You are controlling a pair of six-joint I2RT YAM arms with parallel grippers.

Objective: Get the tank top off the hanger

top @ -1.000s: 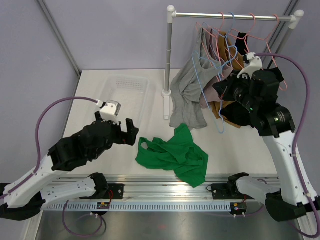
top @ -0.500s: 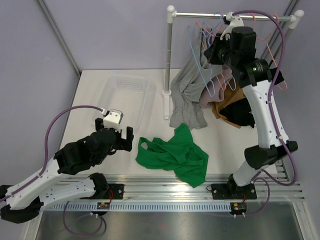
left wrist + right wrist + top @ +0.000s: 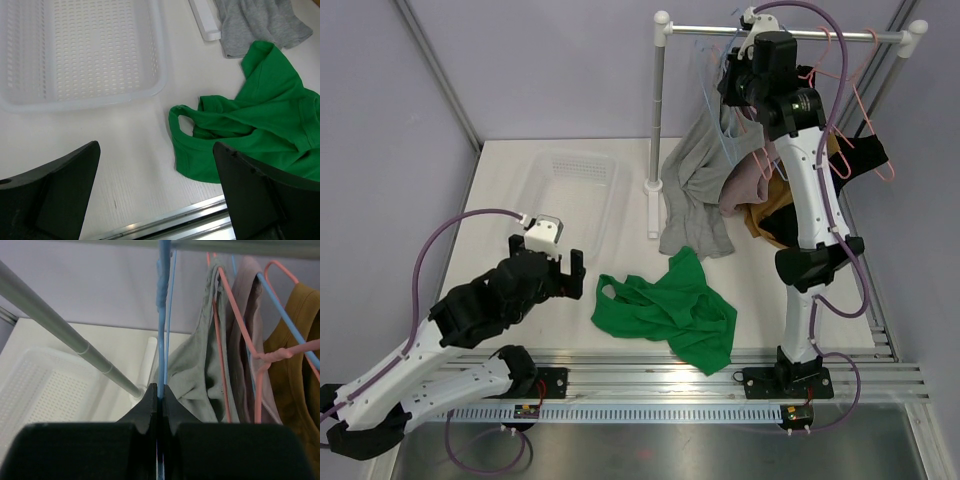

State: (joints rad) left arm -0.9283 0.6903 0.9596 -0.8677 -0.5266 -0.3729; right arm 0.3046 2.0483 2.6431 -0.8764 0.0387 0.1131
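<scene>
The green tank top (image 3: 670,305) lies crumpled on the surface (image 3: 500,165). The right gripper (image 3: 159,390) jaws pinch a blue hanger (image 3: 163,300), its hook cropped; the left gripper (image 3: 155,155) jaws are spread.

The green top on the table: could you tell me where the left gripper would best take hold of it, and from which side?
Probably the strap loop at the green top's left end, approached from above. It lies flat and apart from the crumpled folds, with bare table around it, and it is the part closest to the open left gripper.
</scene>
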